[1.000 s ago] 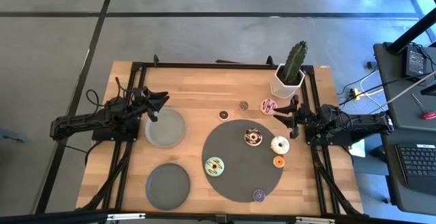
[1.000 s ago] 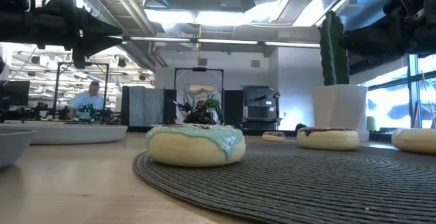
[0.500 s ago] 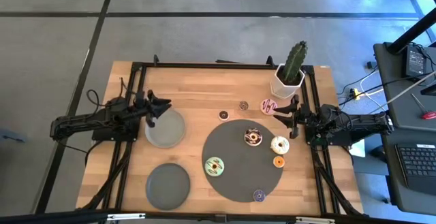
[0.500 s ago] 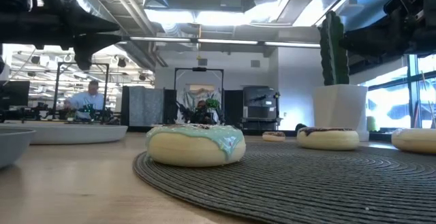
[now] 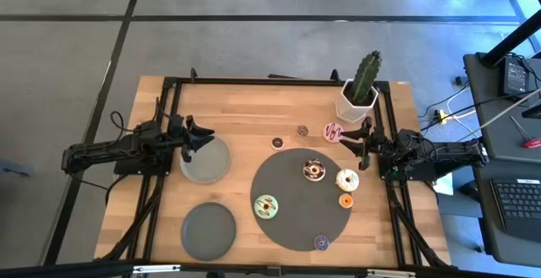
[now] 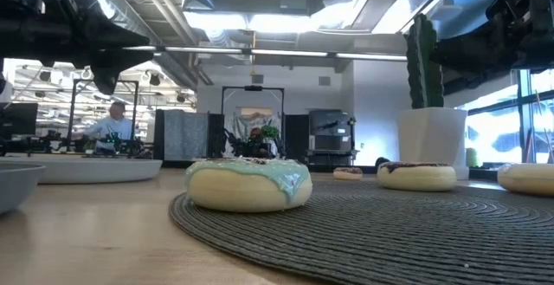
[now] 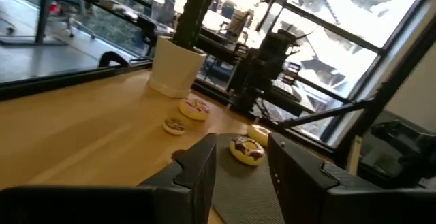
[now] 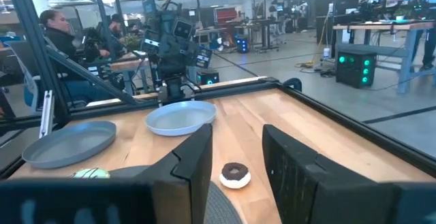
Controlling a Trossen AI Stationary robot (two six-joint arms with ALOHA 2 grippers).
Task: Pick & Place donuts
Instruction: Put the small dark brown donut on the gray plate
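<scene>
Several donuts lie on the large dark disc [image 5: 296, 219]: pale green [image 5: 265, 206], chocolate-and-white [image 5: 314, 171], white [image 5: 347, 179], orange [image 5: 345, 200], purple [image 5: 321, 242]. A pink-striped donut [image 5: 335, 131] and two small brown ones [image 5: 303, 130] [image 5: 276, 143] rest on the bare wood beyond the disc. My left gripper [image 5: 199, 139] hovers open at the far plate's left rim [image 5: 205, 158]. My right gripper [image 5: 362, 144] hovers open between the pink-striped donut and the white one. The pale green donut [image 6: 248, 184] stands nearest in the low view.
A second grey plate [image 5: 209, 230] sits near the table's front left. A cactus in a white pot [image 5: 359, 92] stands at the far right, just behind my right gripper. Black frame rails run along the table's sides. People sit in the room beyond.
My left gripper has crept a little toward the table's near edge, staying above the far plate's left rim. It remains open. The donuts and my right arm have kept still.
</scene>
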